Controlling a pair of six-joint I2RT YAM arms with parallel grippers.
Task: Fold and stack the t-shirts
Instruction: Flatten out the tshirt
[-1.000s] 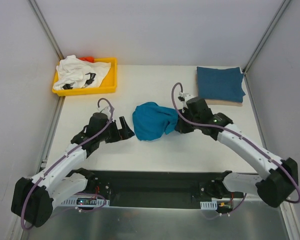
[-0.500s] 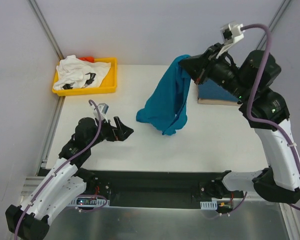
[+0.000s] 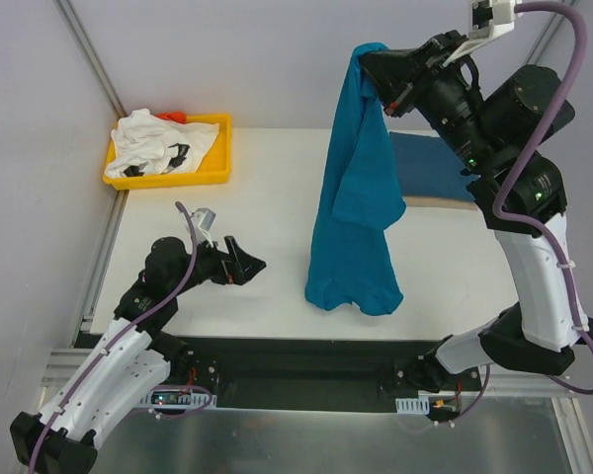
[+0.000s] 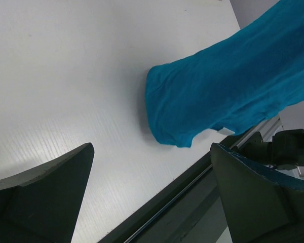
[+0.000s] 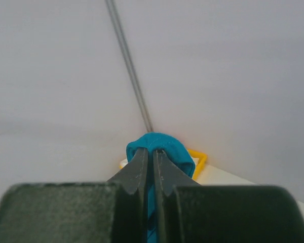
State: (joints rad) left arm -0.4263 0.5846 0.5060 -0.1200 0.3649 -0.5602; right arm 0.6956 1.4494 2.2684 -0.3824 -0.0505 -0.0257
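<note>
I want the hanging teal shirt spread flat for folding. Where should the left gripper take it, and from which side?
Probably its lower edge, coming low from the left: the teal t-shirt hangs from the right gripper, free end down facing the open left gripper.

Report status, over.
Right end effector shut on teal t-shirt, held high, hem at table. Left end effector open, empty. Darker blue t-shirt folded behind it.

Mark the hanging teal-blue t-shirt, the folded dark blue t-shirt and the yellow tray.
teal-blue t-shirt [image 3: 361,197], top external view, on the middle of the hanging cloth.
dark blue t-shirt [image 3: 427,168], top external view, on its folded top face.
yellow tray [image 3: 178,180], top external view, on its near wall.
</note>
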